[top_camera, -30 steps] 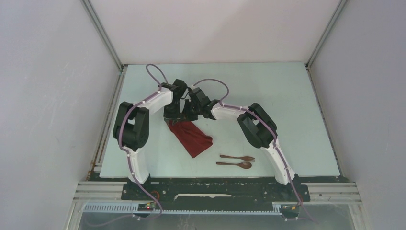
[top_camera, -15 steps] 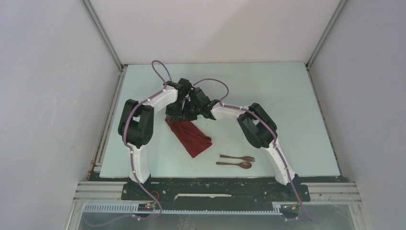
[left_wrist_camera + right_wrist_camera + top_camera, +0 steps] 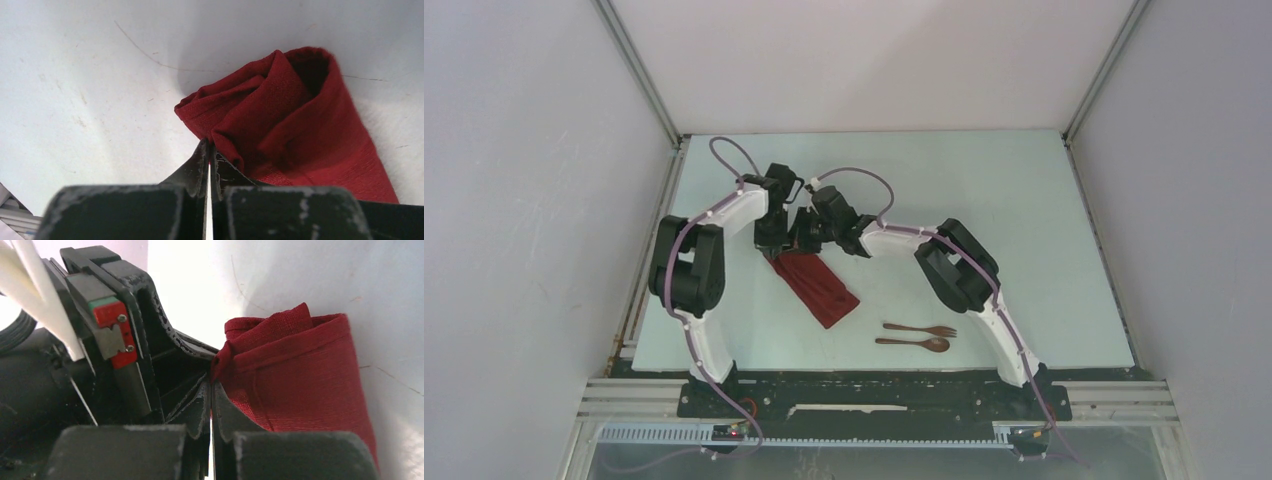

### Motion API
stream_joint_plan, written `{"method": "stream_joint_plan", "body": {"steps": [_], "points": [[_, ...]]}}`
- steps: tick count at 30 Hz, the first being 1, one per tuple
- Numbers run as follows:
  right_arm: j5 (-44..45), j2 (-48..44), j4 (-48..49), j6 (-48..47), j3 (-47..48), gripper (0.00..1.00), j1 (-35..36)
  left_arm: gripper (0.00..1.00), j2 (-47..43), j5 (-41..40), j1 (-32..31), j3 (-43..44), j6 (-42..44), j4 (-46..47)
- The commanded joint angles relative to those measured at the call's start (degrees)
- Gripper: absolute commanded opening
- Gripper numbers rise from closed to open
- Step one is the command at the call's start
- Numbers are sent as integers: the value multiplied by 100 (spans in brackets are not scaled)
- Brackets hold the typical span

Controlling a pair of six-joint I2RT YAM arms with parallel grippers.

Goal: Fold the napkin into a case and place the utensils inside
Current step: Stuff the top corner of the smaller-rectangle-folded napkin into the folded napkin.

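Your left gripper (image 3: 208, 150) is clenched, its two fingers pressed together with only a hairline slit between them. The napkin (image 3: 300, 130), folded into a long dark red strip, lies on the table (image 3: 984, 200) just ahead of those tips and off to their right. Its bunched, open end is the part nearest the tool, and a fold of cloth meets the fingertips. You cannot tell from here whether a layer is actually caught between them.

Your right gripper (image 3: 210, 390) is clenched too. The same end of the napkin sits right at its tips and runs away to their right, with a small corner of cloth standing just above the tips. One black finger of the left gripper reaches in from the left to that same corner, so both tools crowd the one end, nearly touching each other.

From above, the strip trails from the two grippers back toward the arm bases. The fork (image 3: 921, 329) and spoon (image 3: 914, 344) lie side by side well apart from both tools, past the napkin's near end.
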Motion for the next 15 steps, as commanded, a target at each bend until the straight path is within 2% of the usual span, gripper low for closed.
{"method": "stream_joint_plan", "body": {"steps": [1, 10, 15], "points": [[-284, 116, 793, 468, -198, 0, 67, 0, -428, 156, 63, -75, 207, 227], [-357, 498, 1170, 521, -233, 0, 77, 0, -426, 179, 104, -215, 230, 246], [-319, 928, 751, 408, 188, 0, 82, 0, -551, 501, 113, -163, 163, 286]]}}
